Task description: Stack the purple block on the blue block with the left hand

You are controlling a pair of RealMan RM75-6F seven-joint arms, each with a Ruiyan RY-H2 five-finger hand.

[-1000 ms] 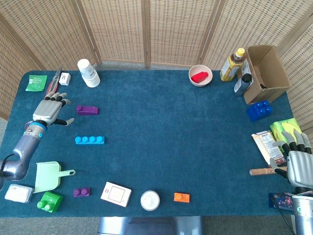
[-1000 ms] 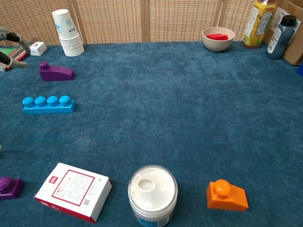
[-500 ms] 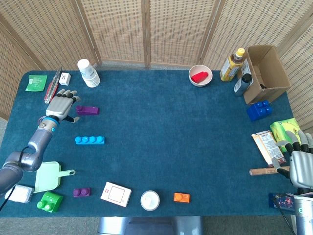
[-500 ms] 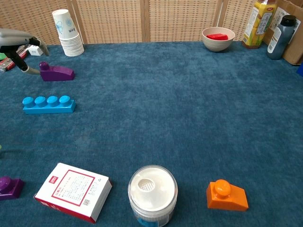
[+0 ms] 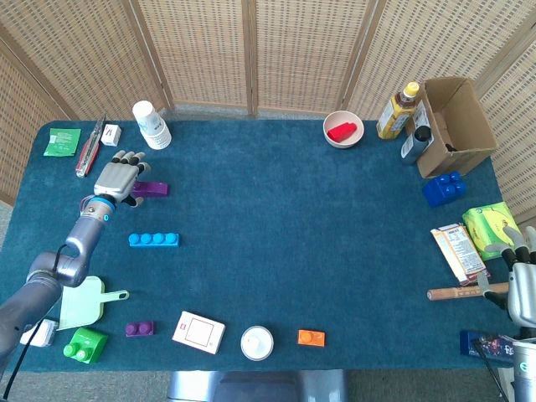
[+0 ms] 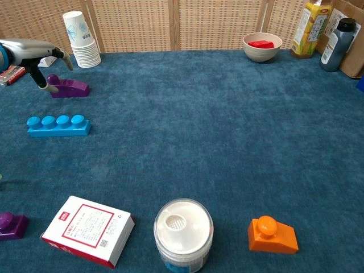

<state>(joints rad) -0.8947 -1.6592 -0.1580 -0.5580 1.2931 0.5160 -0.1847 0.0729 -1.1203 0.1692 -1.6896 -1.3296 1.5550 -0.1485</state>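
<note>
A purple sloped block (image 5: 152,188) (image 6: 69,87) lies at the far left of the table. Nearer the front lies the flat light-blue block (image 5: 153,239) (image 6: 58,125) with a row of studs. My left hand (image 5: 118,179) (image 6: 35,52) hovers over the purple block's left end with fingers spread. Its thumb reaches down beside the block's stud, and nothing is gripped. At the table's right front corner my right hand (image 5: 523,291) stays with fingers apart and holds nothing.
A stack of paper cups (image 5: 151,125) (image 6: 81,40) stands just behind the purple block. Further forward are a second small purple block (image 5: 139,328) (image 6: 11,224), a green dustpan (image 5: 84,301), a white card box (image 6: 88,230), a white jar (image 6: 183,230) and an orange block (image 6: 272,235).
My left hand has moved right, from clear of the purple block to over its left end. My right hand has drifted slightly to the right.
</note>
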